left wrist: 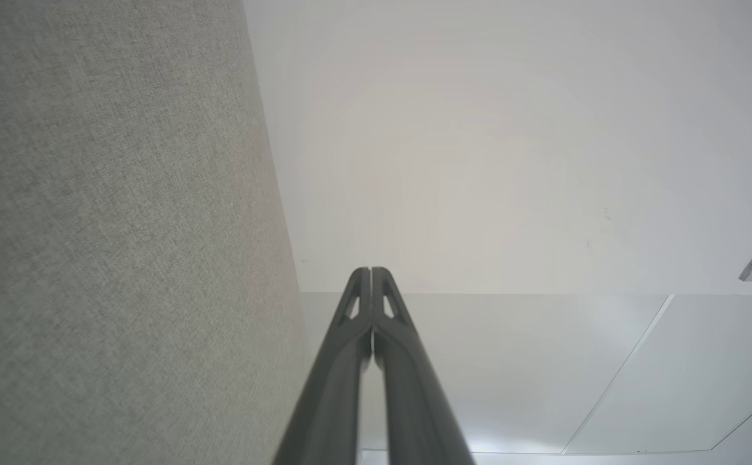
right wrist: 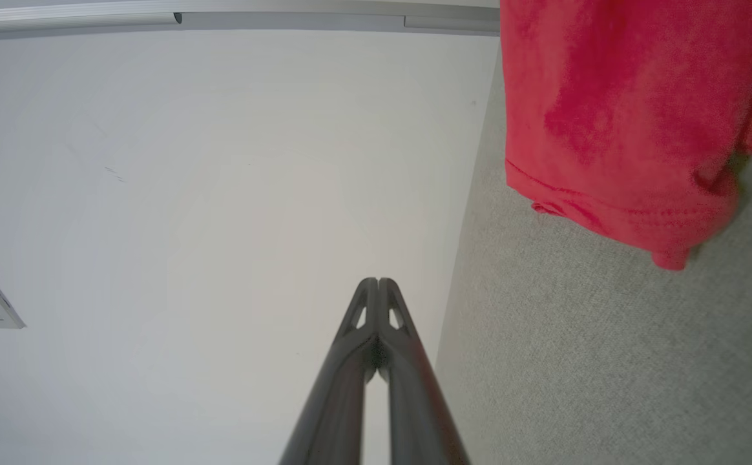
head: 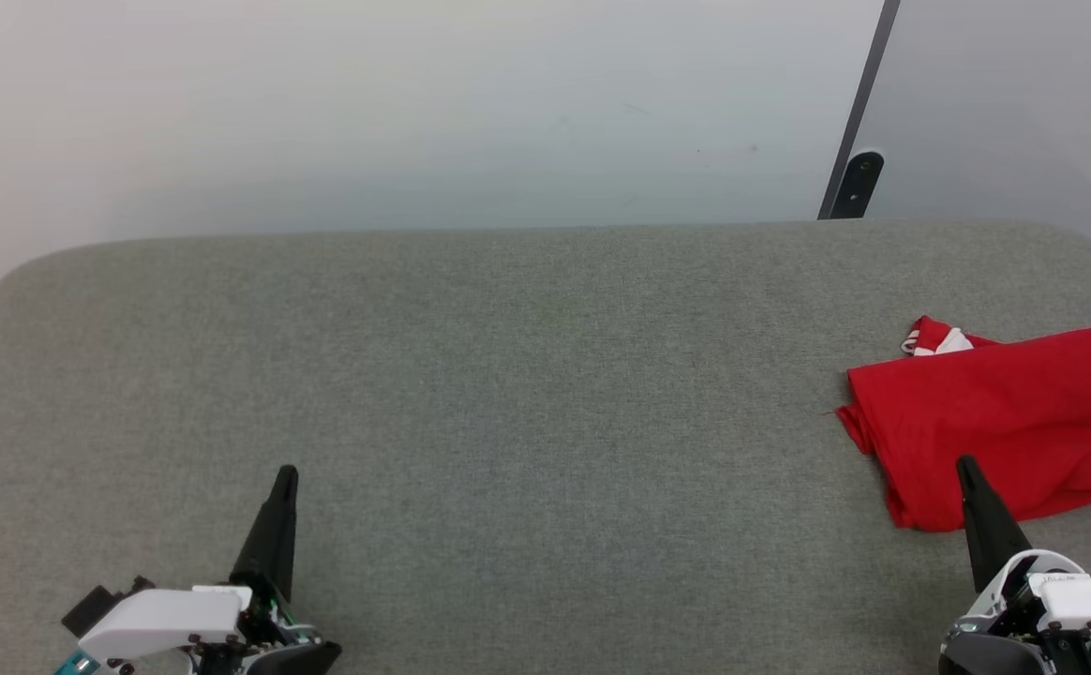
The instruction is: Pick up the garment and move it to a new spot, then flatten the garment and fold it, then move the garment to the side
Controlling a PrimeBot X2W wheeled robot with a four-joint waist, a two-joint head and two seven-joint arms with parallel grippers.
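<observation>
The red soft-fabric garment [head: 995, 422] is laid crosswise on the grey fabric tabletop [head: 508, 375], just ahead of the clenched, empty right tool [head: 967, 466]; the clenched left tool [head: 288, 473] is seen well apart.

Bright, even, diffuse light with faint shadows; wrist views bend at edges, slightly soft.
</observation>
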